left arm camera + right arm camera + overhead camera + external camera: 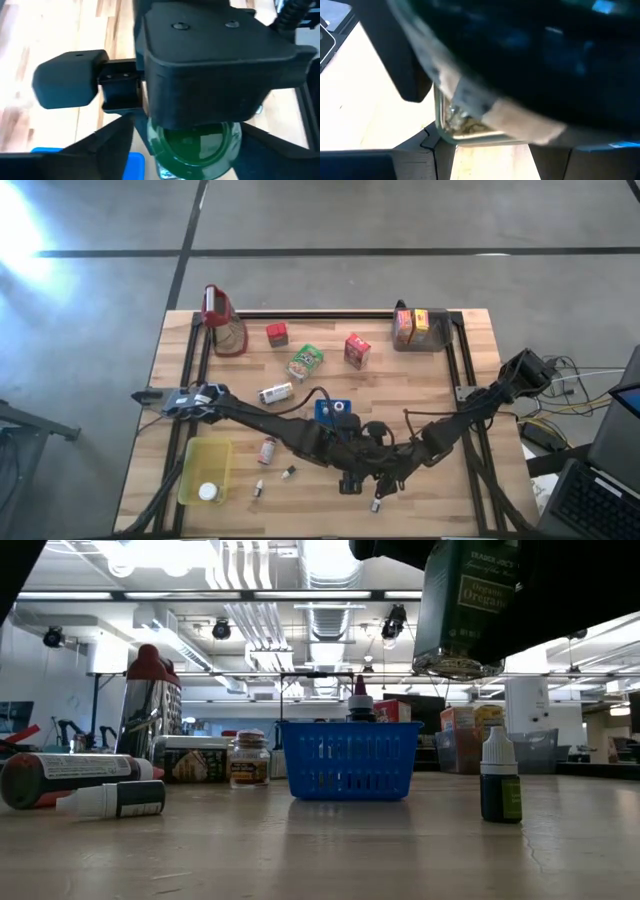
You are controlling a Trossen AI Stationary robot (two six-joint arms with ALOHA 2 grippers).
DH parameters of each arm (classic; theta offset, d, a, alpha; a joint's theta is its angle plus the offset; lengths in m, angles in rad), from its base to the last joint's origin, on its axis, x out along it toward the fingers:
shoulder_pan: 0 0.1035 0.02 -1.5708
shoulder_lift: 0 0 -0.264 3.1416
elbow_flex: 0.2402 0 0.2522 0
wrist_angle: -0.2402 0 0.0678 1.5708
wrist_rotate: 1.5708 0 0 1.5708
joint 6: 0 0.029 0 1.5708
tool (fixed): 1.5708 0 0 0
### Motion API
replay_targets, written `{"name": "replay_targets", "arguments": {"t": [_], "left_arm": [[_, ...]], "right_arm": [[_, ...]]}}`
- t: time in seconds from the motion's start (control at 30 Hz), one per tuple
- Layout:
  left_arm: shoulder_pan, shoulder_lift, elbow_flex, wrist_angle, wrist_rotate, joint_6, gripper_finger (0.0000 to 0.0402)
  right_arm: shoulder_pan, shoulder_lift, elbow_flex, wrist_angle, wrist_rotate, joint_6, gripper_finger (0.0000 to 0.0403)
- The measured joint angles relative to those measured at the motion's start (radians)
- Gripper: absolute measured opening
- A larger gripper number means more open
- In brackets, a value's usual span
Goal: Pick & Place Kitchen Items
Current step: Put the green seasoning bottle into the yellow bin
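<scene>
the table [430, 380] is seen as pale blond wood in planks, framed with black rails. a blue perforated basket [348, 760] is shown, its walls pierced by rows of vertical slots. a yellow tray [205, 470] is seen holding a white round lid [207, 492]. two red cartons [277, 334] [356, 350] and a green-and-white packet [305, 361] are shown. a dark green jar [468, 605] with a green label in pale lettering is seen. a small green bottle [499, 787] is topped by a white cap. both arms are black.
</scene>
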Motion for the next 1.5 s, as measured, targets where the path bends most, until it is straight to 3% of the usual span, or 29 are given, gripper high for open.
{"name": "replay_targets", "arguments": {"t": [0.2, 0.37, 0.8, 1.03, 1.23, 1.5], "left_arm": [[0.0, 0.0, 0.0, -0.005, 0.036, -0.001, 0.0209], [0.0, 0.0, 0.0, -0.006, 0.04, 0.0, 0.0208], [0.001, -0.004, 0.024, -0.106, 0.052, 0.031, 0.0208], [-0.008, -0.079, 0.044, -0.294, -0.093, -0.045, 0.0208], [-0.059, -0.204, 0.023, -0.414, -0.204, -0.183, 0.0208], [-0.167, -0.363, -0.046, -0.481, -0.354, -0.384, 0.0208]], "right_arm": [[-0.002, 0.0, 0.0, 0.001, -0.001, 0.014, 0.02], [-0.002, 0.0, -0.001, 0.0, 0.003, 0.029, 0.0204], [0.001, -0.002, 0.0, -0.011, 0.003, 0.025, 0.0271], [0.002, -0.004, 0.0, -0.172, 0.0, 0.155, 0.0281], [0.002, -0.029, -0.014, -0.27, 0.031, 0.213, 0.0239], [0.002, -0.199, -0.116, -0.269, 0.04, 0.22, 0.0113]]}}
